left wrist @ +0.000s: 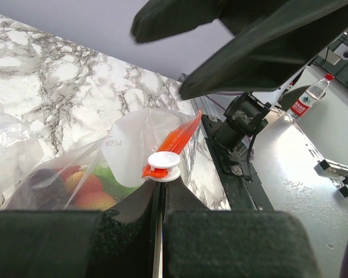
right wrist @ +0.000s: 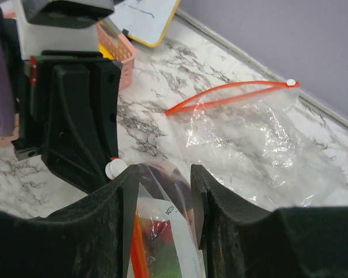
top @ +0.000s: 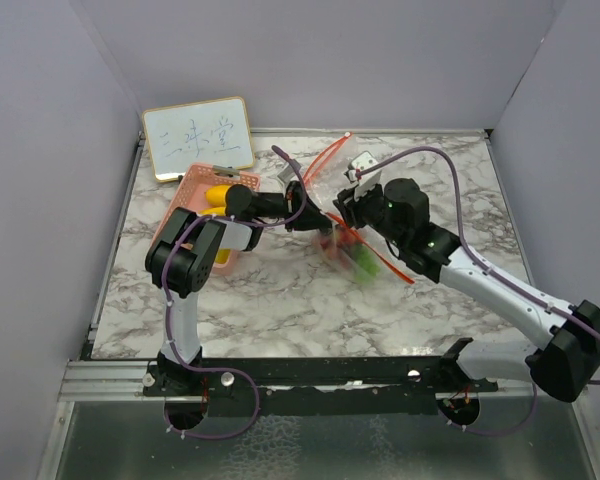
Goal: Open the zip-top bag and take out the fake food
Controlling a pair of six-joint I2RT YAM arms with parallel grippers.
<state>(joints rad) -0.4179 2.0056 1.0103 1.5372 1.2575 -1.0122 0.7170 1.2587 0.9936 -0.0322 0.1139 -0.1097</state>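
The zip-top bag [left wrist: 130, 139] lies near the middle of the marble table [top: 280, 310], a little toward its far edge, with the fake food [left wrist: 87, 188] bunched red and green at its bottom. Several yellow pieces already sit in the pink basket [top: 192, 182] by the left edge. The left gripper [left wrist: 160, 191] is pinched tight on the bag's top edge just under the white slider [left wrist: 163, 164]. The right gripper [right wrist: 164, 174] stands narrowly parted with its fingers clear of the loose film, not clamped on it. The main risk is in that film: if the right fingers close on both walls at once, any pull would drag the whole bag instead of spreading its mouth. The left pinch is small and the plastic slick, so a sideways tug could strip it free — or pop the slider off its track. The two wrists are nearly touching, and a careless swing could knock one into the other. A second, empty bag [right wrist: 243, 136] lies toward the far edge, close enough to be snagged by mistake.
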